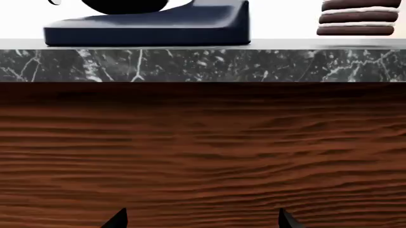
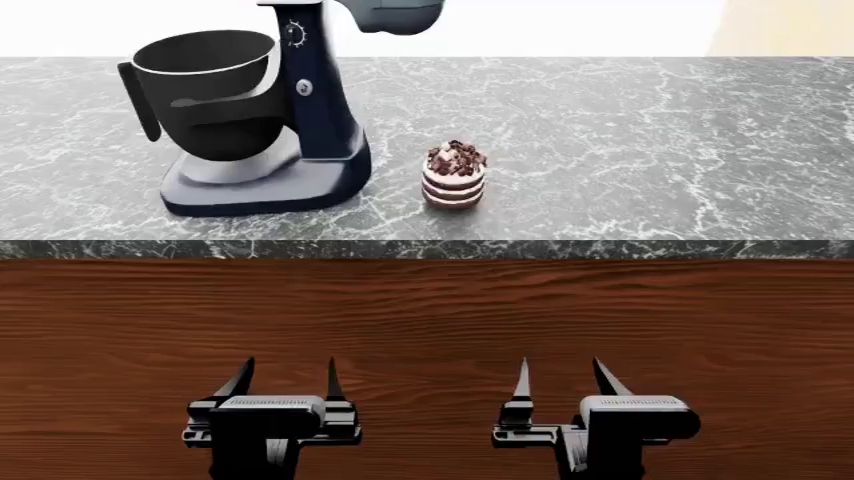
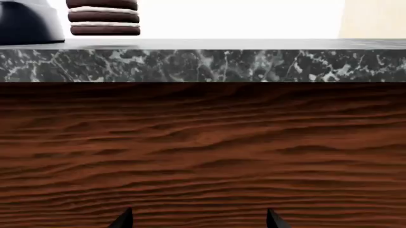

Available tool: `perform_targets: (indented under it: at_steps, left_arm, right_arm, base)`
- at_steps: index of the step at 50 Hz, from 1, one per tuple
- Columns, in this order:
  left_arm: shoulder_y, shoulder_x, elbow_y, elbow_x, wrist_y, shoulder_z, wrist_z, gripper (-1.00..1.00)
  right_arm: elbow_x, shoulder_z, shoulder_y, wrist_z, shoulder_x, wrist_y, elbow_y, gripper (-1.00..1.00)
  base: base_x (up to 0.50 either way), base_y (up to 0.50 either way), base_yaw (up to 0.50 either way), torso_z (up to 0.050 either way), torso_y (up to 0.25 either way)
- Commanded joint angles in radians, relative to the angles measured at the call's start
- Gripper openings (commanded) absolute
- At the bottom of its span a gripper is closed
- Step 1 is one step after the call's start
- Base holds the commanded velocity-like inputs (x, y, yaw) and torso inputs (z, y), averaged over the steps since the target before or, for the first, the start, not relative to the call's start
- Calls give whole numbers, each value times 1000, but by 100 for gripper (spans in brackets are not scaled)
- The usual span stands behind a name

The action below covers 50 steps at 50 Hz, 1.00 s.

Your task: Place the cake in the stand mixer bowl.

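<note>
Both our grippers, left [image 2: 286, 377] and right [image 2: 561, 376], hang spread and empty below the marble countertop [image 2: 641, 130]. The cake [image 2: 455, 174] sits just beside the stand mixer [image 2: 314, 110], outside the stand mixer bowl [image 2: 207, 95]. Our worry: squeezing could squash the soft layers, and clipping the counter edge or mixer head could knock it over.

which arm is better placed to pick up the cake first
Right, probably. The cake sits on the counter just right of the mixer, nearer the right end effector. The left end effector faces the mixer base. Both are open, below counter level.
</note>
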<state>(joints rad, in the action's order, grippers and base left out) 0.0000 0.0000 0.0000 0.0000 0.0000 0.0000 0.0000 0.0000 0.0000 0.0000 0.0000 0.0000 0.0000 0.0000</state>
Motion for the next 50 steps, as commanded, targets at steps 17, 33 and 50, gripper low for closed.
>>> perform_targets:
  at_steps: [17,33,50]
  left_arm:
    - [1,-57,6,-75,-24,61,-54,100]
    - [19,-105,200,-158,-216,94,-48,100]
    - [-1005,-769,668,-2123,-1197,125,-1340,100]
  right_arm:
    - [52,-73,2,72,53,-17,32,100]
    - [103,-95,-15,84,101,153,-143,100]
    - [1695,143,736,1015,683,1436,-782,100]
  base:
    - [0,147,0,29,0]
    - [0,344,0,50,0]
    - [0,0,0,50,0]
